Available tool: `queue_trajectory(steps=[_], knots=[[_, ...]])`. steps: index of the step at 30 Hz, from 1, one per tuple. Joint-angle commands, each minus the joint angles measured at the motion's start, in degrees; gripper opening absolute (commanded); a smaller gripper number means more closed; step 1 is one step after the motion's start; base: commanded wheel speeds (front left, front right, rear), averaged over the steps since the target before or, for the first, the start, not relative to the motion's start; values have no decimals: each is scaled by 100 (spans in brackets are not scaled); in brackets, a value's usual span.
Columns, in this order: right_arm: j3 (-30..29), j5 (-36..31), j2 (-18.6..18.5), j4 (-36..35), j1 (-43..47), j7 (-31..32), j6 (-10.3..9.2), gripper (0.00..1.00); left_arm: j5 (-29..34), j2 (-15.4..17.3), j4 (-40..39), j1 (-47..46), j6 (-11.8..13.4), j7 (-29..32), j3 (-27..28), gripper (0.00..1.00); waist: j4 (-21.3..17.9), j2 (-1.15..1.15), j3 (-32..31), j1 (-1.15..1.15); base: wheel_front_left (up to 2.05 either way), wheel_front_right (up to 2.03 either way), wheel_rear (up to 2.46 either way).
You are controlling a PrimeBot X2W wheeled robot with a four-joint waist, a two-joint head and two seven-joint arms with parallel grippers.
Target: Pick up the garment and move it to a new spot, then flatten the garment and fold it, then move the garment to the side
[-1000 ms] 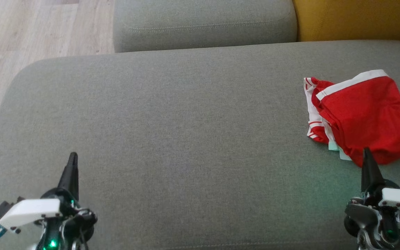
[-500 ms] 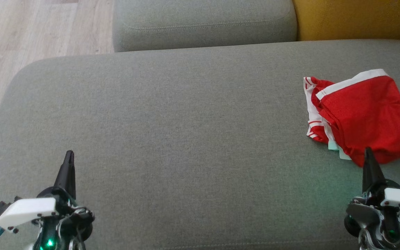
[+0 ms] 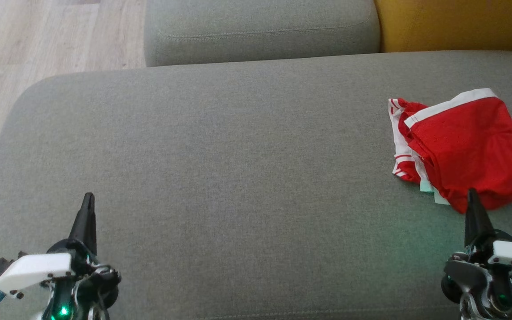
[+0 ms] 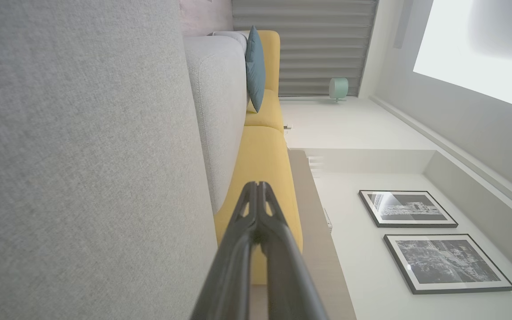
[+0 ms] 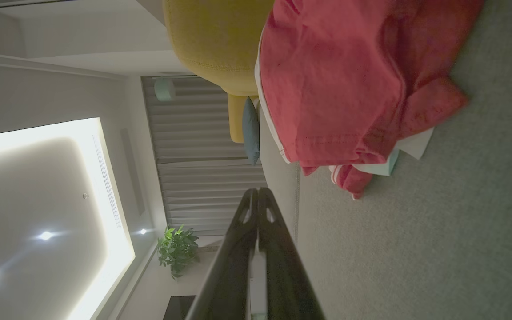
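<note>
A red garment [image 3: 465, 146] with white trim lies folded in a bundle at the right side of the grey sofa seat [image 3: 238, 169]. In the right wrist view the garment [image 5: 345, 84] sits just beyond my fingertips. My right gripper [image 3: 472, 194] is shut and empty, its tip at the garment's near edge, seen as joined fingers [image 5: 258, 193] in its wrist view. My left gripper [image 3: 88, 198] hovers over the seat's near left, shut with nothing in it, its tips [image 4: 257, 186] pressed together.
A grey back cushion [image 3: 260, 29] and a yellow cushion [image 3: 456, 22] line the far edge. Wooden floor [image 3: 38, 40] lies beyond the seat's left end. A blue pillow [image 4: 254, 66] rests farther along the sofa.
The left gripper has stayed in place. The right gripper and the garment have stayed in place.
</note>
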Motion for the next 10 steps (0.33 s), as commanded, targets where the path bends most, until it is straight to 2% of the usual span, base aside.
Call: queue_trajectory(steps=[1, 10], knots=[[119, 22, -61, -215, -294, 42, -4, 0, -9, 63, -169, -299, -41, 25, 189, 0, 0, 0, 0, 0, 0, 0, 0], [112, 17, -57, -214, -294, 47, -4, 0, -5, 59, -168, -299, -41, 29, 194, 0, 0, 0, 0, 0, 0, 0, 0]])
